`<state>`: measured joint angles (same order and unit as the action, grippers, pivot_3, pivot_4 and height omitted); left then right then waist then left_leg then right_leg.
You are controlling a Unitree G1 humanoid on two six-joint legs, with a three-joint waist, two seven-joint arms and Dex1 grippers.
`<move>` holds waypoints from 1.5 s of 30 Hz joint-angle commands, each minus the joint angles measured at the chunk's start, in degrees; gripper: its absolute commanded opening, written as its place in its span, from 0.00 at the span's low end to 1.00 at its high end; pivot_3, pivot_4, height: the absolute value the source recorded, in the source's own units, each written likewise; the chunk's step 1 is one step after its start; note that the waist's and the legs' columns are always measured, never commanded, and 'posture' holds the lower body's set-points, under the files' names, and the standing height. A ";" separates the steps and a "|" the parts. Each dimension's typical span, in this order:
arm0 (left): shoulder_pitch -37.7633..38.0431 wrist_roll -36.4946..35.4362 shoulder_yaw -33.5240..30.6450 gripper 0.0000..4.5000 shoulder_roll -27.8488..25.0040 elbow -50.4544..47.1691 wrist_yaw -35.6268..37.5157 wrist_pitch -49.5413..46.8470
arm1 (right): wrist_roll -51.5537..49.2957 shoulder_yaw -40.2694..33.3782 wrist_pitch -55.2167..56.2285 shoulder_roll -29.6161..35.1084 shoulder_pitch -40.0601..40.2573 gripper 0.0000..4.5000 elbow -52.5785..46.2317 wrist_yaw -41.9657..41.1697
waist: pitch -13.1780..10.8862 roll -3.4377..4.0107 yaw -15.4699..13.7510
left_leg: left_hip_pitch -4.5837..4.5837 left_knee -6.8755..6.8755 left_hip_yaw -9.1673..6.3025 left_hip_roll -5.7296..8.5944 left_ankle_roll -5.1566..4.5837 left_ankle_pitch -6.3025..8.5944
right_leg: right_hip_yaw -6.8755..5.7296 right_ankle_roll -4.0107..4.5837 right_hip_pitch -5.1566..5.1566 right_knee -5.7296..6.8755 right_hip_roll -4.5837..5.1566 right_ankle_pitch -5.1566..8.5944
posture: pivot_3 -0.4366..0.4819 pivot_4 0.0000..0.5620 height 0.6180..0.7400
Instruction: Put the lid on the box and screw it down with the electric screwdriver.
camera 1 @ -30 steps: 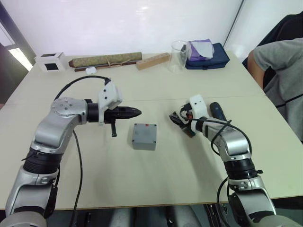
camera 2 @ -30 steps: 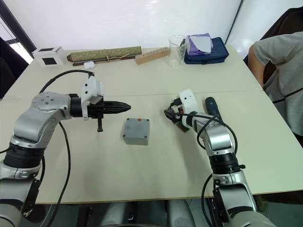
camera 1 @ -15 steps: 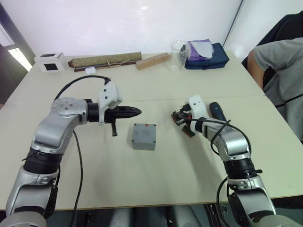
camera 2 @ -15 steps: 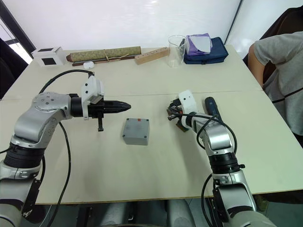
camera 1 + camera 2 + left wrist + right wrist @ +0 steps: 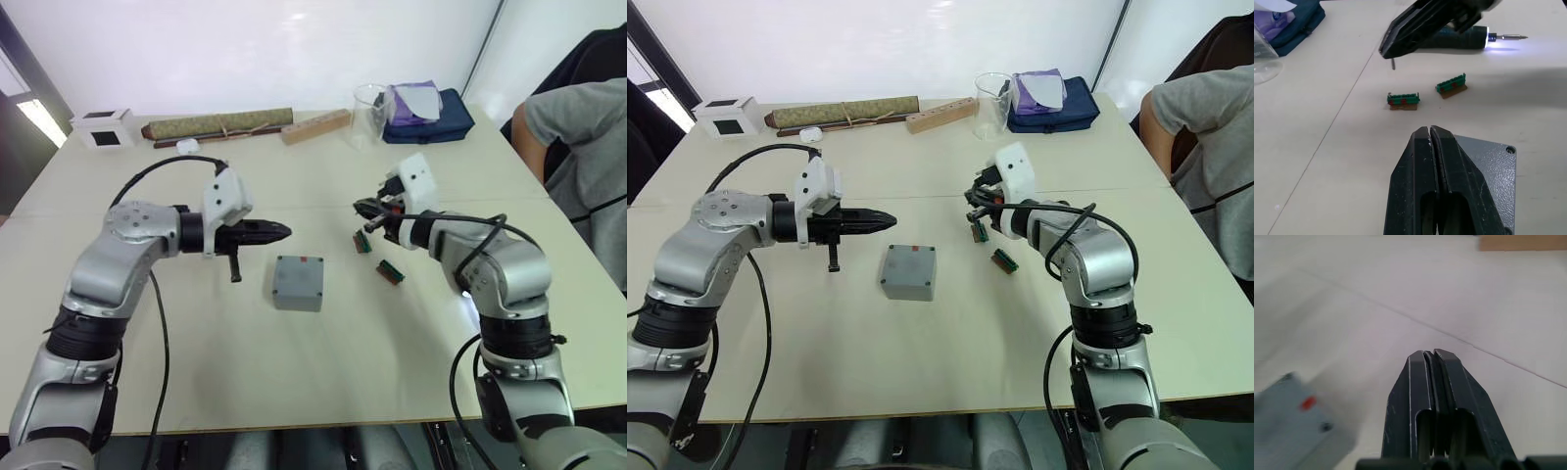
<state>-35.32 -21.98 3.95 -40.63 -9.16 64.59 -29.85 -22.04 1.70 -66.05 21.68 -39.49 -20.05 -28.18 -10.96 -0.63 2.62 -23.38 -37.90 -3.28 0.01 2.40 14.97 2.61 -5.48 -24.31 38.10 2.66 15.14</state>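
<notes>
Item, nearest: the box [image 5: 299, 282], grey and square, flat on the table [image 5: 294, 382] between the two arms; the lid [image 5: 1488, 164] appears already seated on it, top face smooth with a screw hole at the corner and a small red mark near its far edge; whether any screw is in cannot be told.

Item: left gripper [image 5: 278, 232], hovering just beyond the box's far-left corner, pointing toward the right arm; fingers pressed together, nothing between them, touching nothing.

Item: two small green ridged blocks on brown bases, lying right of the box, apart from each other and from it.

Item: right gripper [image 5: 362, 207], raised above the farther block and aimed back toward the left arm; fingers closed tight. The left wrist view shows a thin dark sliver under its tip; screw or not, cannot tell.

Item: the electric screwdriver [image 5: 1457, 39], lying flat beyond the right gripper as seen from the left wrist, on the right arm's side of the table and well apart from the box; lamp lit, bit exposed; its long axis runs across the left gripper's line of sight. The right arm is much the nearer, so pickup likely falls to it, the fingers needing to part and turn away from the box toward the barrel.
</notes>
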 commanded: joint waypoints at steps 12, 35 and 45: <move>3.07 0.18 -0.95 0.00 -2.68 -0.20 1.04 2.06 | -2.39 11.13 -0.83 0.06 1.72 0.01 -6.86 0.32 | 0.00 -0.01 -0.14 | -0.01 -0.01 0.00 0.01 0.00 0.00 | -0.02 0.00 0.00 -0.01 0.04 0.00 | 0.48 0.27 0.97; 3.37 -0.04 -0.43 0.00 -1.89 -0.60 0.11 2.40 | 1.75 13.12 4.48 3.64 2.41 0.01 -3.12 -0.64 | 0.00 -0.01 -0.12 | -0.01 -0.01 0.00 0.01 0.00 0.00 | -0.02 0.00 0.00 -0.01 0.03 0.00 | 0.48 0.27 0.97; 3.55 -0.08 -0.50 0.00 -1.92 -0.86 -0.21 2.09 | 3.17 15.49 6.41 2.92 3.75 0.01 -1.81 -0.73 | 0.00 -0.01 -0.12 | -0.02 -0.01 0.00 0.01 0.00 0.00 | -0.02 0.00 0.00 -0.01 0.03 0.00 | 0.48 0.27 0.97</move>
<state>-31.63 -21.77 3.93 -42.38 -8.51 64.58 -28.24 -19.21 17.18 -60.89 24.97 -35.84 -21.05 -28.73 -10.95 -0.63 2.50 -23.40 -37.91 -3.28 0.02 2.40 14.97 2.59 -5.48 -24.31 38.09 2.68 15.14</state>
